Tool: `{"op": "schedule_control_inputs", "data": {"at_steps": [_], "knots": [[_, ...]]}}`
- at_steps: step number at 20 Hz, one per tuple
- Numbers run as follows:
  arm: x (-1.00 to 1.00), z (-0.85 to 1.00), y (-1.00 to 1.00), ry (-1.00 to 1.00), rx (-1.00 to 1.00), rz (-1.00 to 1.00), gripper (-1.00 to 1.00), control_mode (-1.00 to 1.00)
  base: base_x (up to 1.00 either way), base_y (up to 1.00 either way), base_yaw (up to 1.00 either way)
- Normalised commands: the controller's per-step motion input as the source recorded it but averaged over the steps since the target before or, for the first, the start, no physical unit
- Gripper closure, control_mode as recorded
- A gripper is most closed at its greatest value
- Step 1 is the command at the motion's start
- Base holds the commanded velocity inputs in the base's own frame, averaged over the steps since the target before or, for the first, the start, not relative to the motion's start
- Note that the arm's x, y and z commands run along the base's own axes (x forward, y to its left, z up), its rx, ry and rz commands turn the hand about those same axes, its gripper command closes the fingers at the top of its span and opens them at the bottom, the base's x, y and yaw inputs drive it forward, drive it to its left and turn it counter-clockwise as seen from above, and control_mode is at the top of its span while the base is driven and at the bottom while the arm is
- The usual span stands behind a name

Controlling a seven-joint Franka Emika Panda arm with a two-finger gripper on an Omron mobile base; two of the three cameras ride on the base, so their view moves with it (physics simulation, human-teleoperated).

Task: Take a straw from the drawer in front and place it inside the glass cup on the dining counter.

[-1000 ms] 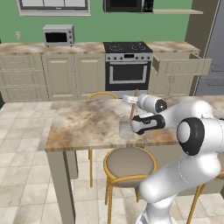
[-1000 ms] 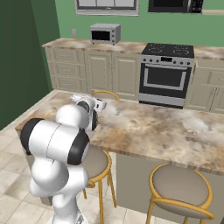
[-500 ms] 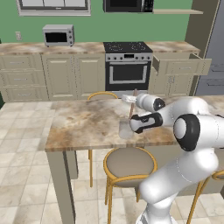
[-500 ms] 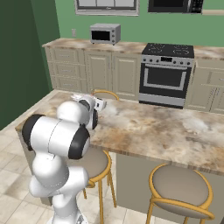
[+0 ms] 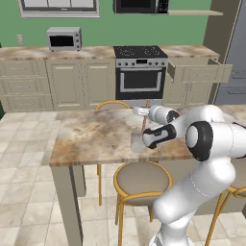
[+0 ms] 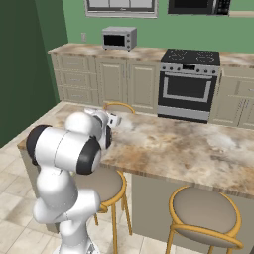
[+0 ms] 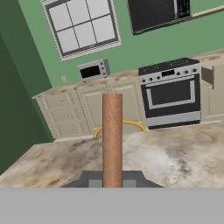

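Gripping straw (image 7: 112,138), claw (image 7: 112,178) clenching around its upper part, stick held upright between fingertips. Straw (image 5: 143,115) hanging over glass cup (image 5: 138,142), lower end dipping toward cup, cup standing on tabletop (image 5: 91,139). Drawer (image 5: 199,72) standing pulled out.

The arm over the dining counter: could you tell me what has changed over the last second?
Very little. The arm's elbow has swung slightly left. The pincer stays shut on the straw, held upright above the glass cup on the dining counter. The cup, the open drawer and the stools have not moved.
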Motion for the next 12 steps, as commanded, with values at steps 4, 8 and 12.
{"op": "schedule_control_inputs", "data": {"at_steps": [4, 8, 12], "knots": [[0.14, -0.15, 0.03, 0.00, 0.00, 0.00, 1.00, -1.00, 0.00, 0.00, 0.00], [0.12, -0.14, 0.07, 0.00, 0.00, 0.00, 1.00, -1.00, 0.00, 0.00, 0.00], [0.06, -0.17, 0.03, 0.00, 0.00, 0.00, 1.00, -1.00, 0.00, 0.00, 0.00]]}}
